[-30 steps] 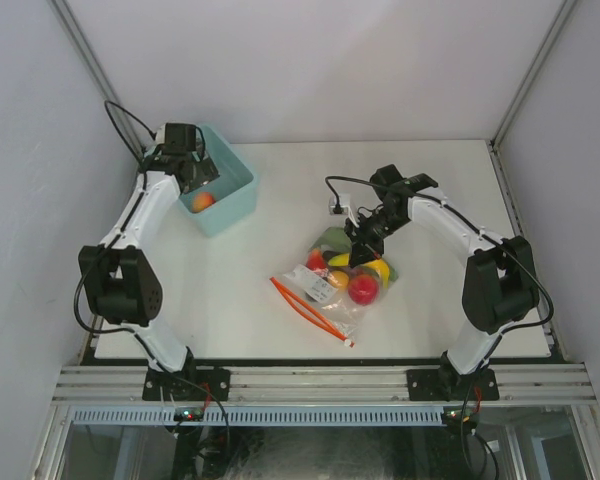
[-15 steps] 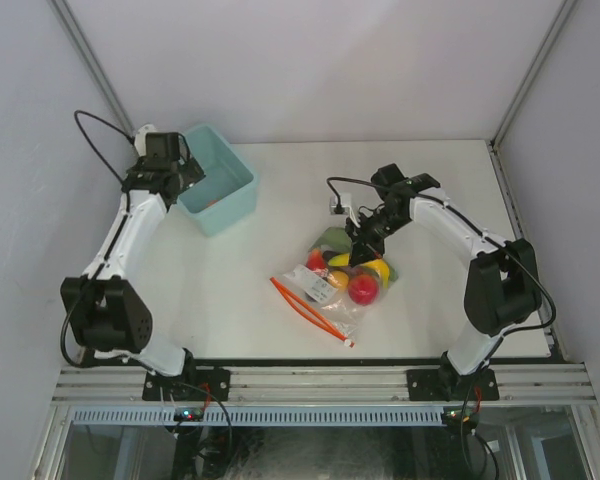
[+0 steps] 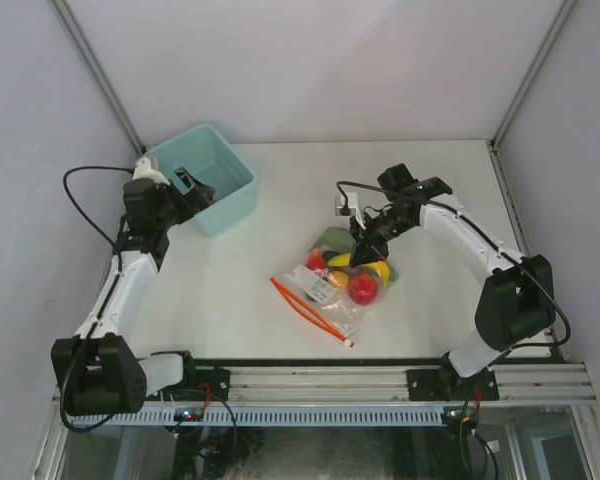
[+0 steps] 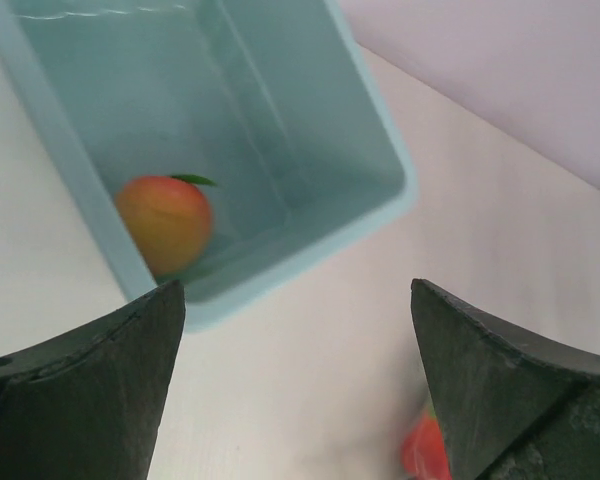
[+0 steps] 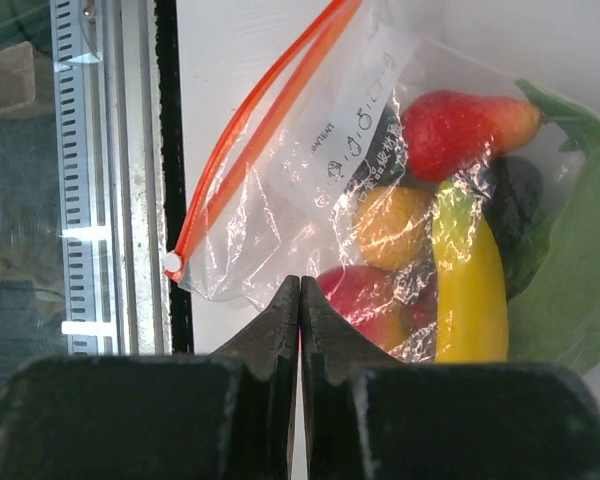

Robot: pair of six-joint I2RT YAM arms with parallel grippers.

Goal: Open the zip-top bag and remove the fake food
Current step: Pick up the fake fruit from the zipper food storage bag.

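The left fingers [image 4: 80, 390], spread and empty, have pulled back from the teal bin [image 3: 242, 190] leaving a peach [image 4: 163, 222] inside, while the clenched right fingers [image 5: 270, 330] hover above the mid-bench zip-top bag [image 3: 325, 292], its remaining fake food [image 3: 363, 288] unremoved.

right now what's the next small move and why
Probably swing the left gripper, open and empty by the teal bin, toward the mouth of the zip-top bag. One orange fruit lies in the bin, fake food remains bagged, and the right gripper looks shut above the bag.

Teal bin [image 3: 232, 208] on white table [image 3: 230, 290], far-left corner; alu rail [image 3: 320, 384] near edge
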